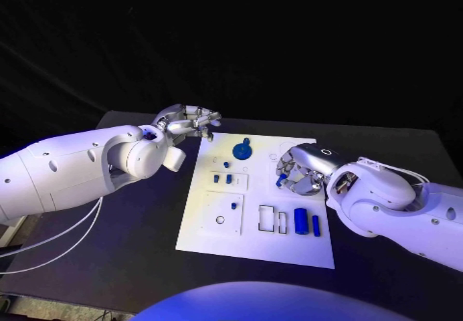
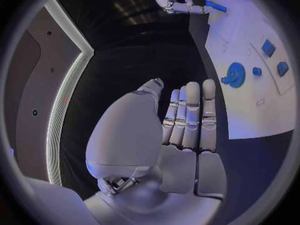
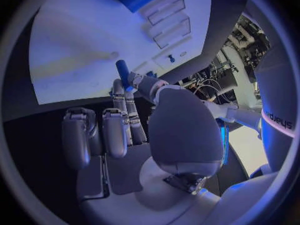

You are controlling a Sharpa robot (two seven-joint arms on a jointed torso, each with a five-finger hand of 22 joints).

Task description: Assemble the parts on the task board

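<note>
A blue part [image 1: 281, 179] is pinched by the right hand [image 1: 299, 171] above the task board [image 1: 255, 242]. Nothing is held by the left hand [image 1: 186, 121], fingers apart, beyond the board's far-left corner.

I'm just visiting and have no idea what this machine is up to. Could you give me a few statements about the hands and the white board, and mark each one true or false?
1. The right hand holds a small blue part. True.
2. The left hand grips the round blue disc. False: that hand holds nothing and sits beyond the task board's far left corner; the disc lies on the board.
3. Two blue cylinders lie side by side near the board's right edge. True.
4. The task board lies on a white table. False: the table is black.
</note>
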